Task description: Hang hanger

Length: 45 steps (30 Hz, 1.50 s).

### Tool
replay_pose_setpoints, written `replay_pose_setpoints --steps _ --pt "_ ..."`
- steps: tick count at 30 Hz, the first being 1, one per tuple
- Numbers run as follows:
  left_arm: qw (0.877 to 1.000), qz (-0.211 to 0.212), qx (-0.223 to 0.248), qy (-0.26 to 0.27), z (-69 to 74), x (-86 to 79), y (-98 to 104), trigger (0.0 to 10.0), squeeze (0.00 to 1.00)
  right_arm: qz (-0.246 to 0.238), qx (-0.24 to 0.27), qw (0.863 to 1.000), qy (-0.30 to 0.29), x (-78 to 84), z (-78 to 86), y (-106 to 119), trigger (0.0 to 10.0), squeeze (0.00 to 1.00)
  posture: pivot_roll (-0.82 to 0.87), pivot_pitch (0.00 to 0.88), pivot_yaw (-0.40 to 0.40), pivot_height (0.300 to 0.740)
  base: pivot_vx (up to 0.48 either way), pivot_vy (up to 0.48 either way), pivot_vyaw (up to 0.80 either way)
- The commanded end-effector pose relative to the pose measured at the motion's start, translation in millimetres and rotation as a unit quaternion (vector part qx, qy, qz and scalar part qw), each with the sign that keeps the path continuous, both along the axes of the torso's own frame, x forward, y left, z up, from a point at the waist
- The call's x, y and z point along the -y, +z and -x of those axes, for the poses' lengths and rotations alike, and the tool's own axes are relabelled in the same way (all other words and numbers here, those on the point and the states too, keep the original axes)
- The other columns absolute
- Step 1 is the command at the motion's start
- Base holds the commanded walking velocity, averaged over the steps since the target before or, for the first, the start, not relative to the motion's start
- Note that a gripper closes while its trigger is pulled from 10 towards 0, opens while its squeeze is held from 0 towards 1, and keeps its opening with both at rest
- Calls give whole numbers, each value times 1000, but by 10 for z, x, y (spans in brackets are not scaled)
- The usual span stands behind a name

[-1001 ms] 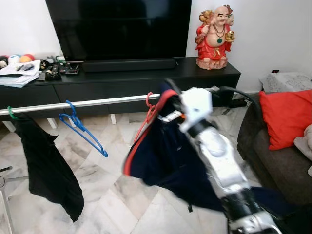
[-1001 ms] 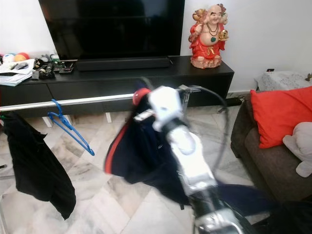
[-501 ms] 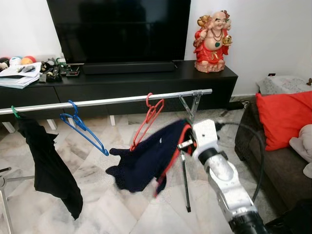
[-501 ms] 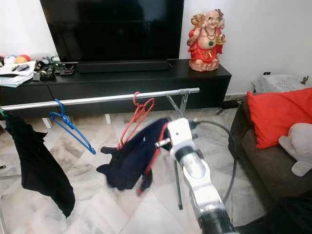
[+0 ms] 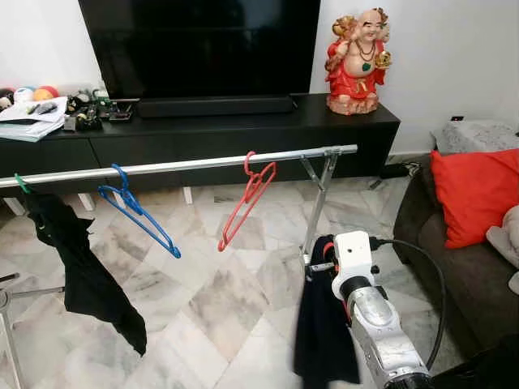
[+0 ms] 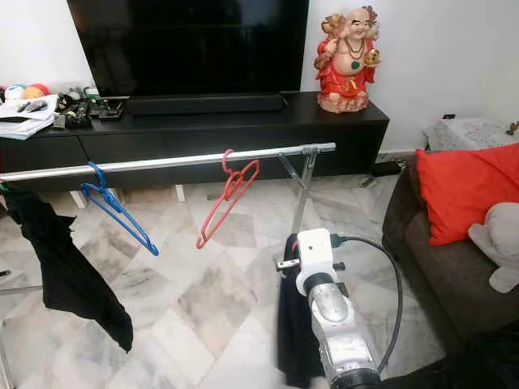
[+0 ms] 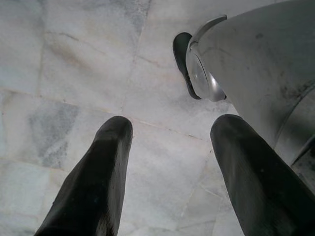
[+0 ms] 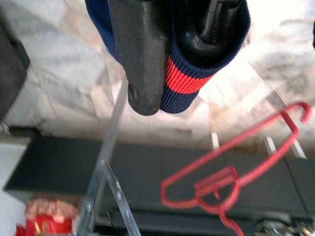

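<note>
I've dropped my right gripper (image 8: 162,73), pinching the navy garment (image 5: 324,340), below the rail's (image 5: 178,166) right end; red hanger (image 5: 247,203) hangs bare. Left gripper (image 7: 167,162) spread, idle.

even, bright indoor light, head views sharp (right wrist view overexposed and softly blurred).

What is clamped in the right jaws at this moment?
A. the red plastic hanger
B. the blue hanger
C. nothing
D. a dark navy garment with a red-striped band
D: the right gripper pinches the dark navy garment with a red-striped band, while the red plastic hanger hangs bare on the silver rail.
</note>
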State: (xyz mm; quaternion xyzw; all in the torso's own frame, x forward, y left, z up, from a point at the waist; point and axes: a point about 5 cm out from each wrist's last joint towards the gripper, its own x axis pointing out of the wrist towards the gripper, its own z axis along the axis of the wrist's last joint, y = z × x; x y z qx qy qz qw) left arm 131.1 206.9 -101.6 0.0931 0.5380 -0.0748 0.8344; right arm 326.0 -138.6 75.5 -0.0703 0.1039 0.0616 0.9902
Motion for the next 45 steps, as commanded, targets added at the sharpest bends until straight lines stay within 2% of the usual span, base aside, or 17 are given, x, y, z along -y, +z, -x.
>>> replay_pose_setpoints --steps 1,2,3,6,9,12,13,15,16,17,18,19,22,25,32,35,45 --pt "1000 -5 0 -2 -8 -22 5 10000 0 4 -26 999 -27 32 1 -77 10000 0 110 0 25 740 0 0 0" --pt "1000 -5 1 -2 -9 -22 6 10000 0 5 -33 999 -34 43 4 -95 10000 0 110 0 25 740 0 0 0" --pt "1000 -6 2 -2 -12 -28 8 10000 0 -8 -50 996 -72 98 10 -136 10000 0 106 0 27 740 0 0 0" --pt "1000 -11 3 -3 -16 -38 11 10000 0 -65 -85 986 -131 178 29 -206 10000 0 99 0 29 740 0 0 0" --pt "1000 -15 3 -5 -16 -45 12 10000 0 -92 -105 978 -152 209 46 -260 10000 0 97 0 30 740 0 0 0" --pt "1000 -16 3 -6 -13 -49 12 10000 0 -113 -148 965 -183 266 105 -397 10000 0 95 0 34 740 0 0 0" --pt "1000 -16 3 -6 -11 -50 11 10000 0 -133 -173 955 -202 287 144 -480 10000 0 95 0 34 740 0 0 0" --pt "1000 -17 3 -6 -10 -51 11 10000 0 -150 -193 944 -221 305 176 -542 10000 0 99 0 35 740 0 0 0" --pt "1000 -18 3 -6 -8 -52 11 10000 0 -176 -213 929 -247 323 210 -599 10000 0 100 0 34 740 0 0 0" --pt "1000 -18 3 -6 -8 -52 11 10000 0 -176 -213 929 -247 323 210 -599 10000 0 100 0 34 740 0 0 0" --pt "1000 -19 4 -6 -7 -53 11 10000 0 -212 -225 910 -275 341 233 -635 10000 0 102 0 33 740 0 0 0" --pt "1000 -19 5 -6 -6 -53 10 10000 0 -222 -230 904 -285 356 239 -646 10000 0 102 0 33 740 0 0 0" --pt "1000 -22 6 -6 -3 -54 9 10000 0 -228 -230 904 -280 344 231 -640 10000 0 97 0 32 740 0 0 0" --pt "1000 -26 8 -5 -1 -54 9 10000 0 -210 -222 912 -274 361 210 -615 10000 0 97 0 30 740 0 0 0" --pt "999 -26 29 38 12 -58 9 10000 0 -217 -179 932 -228 278 143 -525 10000 0 100 0 25 740 0 0 0" --pt "999 -26 27 39 18 -55 6 10000 0 -209 -168 938 -219 259 147 -516 10000 0 103 0 22 740 0 0 0" --pt "999 -25 23 40 45 -39 -6 10000 0 -176 -154 948 -214 316 193 -545 10000 0 107 0 15 740 0 0 0"
